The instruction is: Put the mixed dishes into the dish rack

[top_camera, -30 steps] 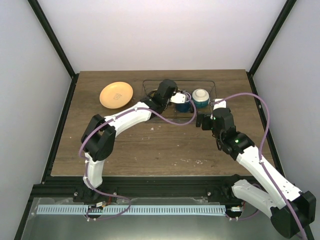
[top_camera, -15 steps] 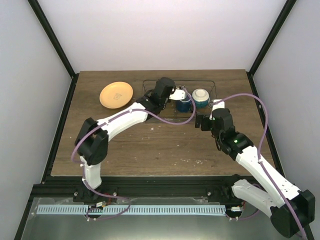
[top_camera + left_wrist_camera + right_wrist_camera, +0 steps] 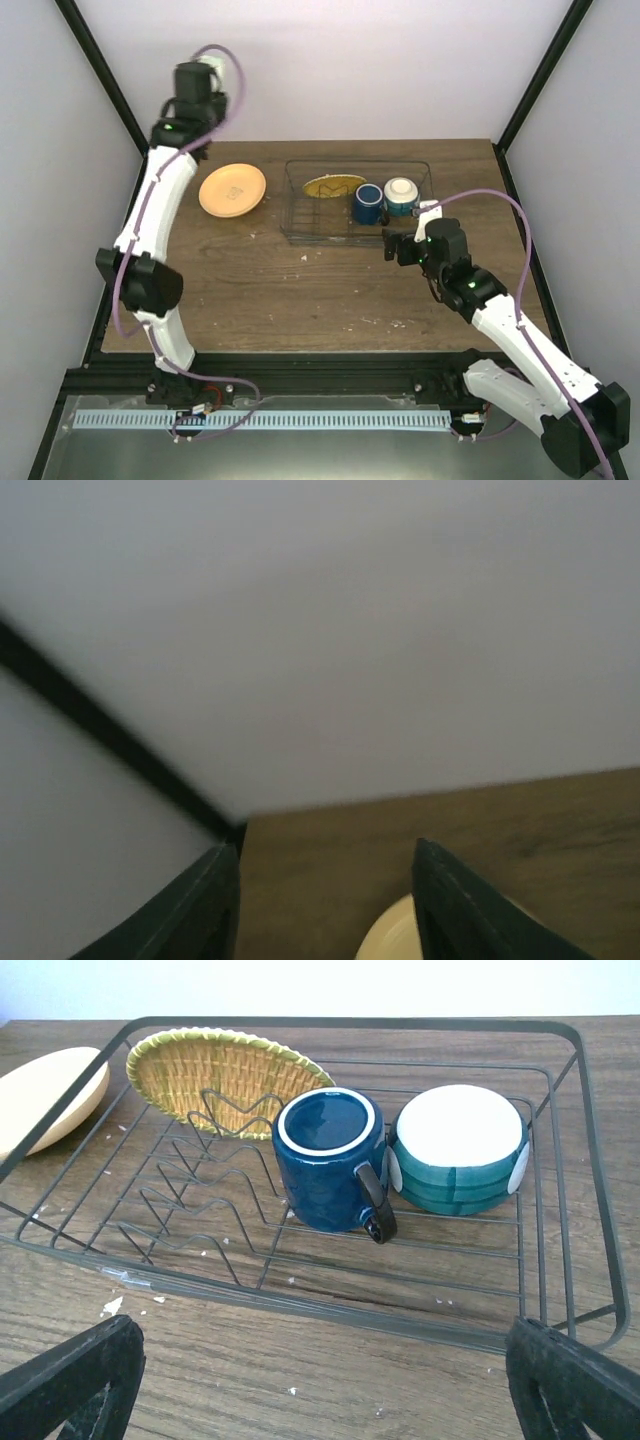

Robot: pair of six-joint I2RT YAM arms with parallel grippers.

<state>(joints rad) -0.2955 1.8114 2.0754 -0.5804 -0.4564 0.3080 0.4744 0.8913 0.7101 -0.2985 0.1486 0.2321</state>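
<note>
Since the plain round yellow-orange plate (image 3: 232,190) lies flat on the wooden tabletop (image 3: 300,290) just left of the dark wire dish rack (image 3: 330,238), the left arm is nearer. The left fingers (image 3: 215,910) hang high over it, apart and empty. The right fingers (image 3: 70,1380) are spread and empty at the rack's front. Woven yellow plate (image 3: 230,1075), dark blue handled mug (image 3: 330,1160) and teal-and-white cup (image 3: 458,1150) are racked.

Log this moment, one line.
rack: woven plate, blue mug, cup | table: orange plate | left jaws open, raised | right jaws open by rack
</note>
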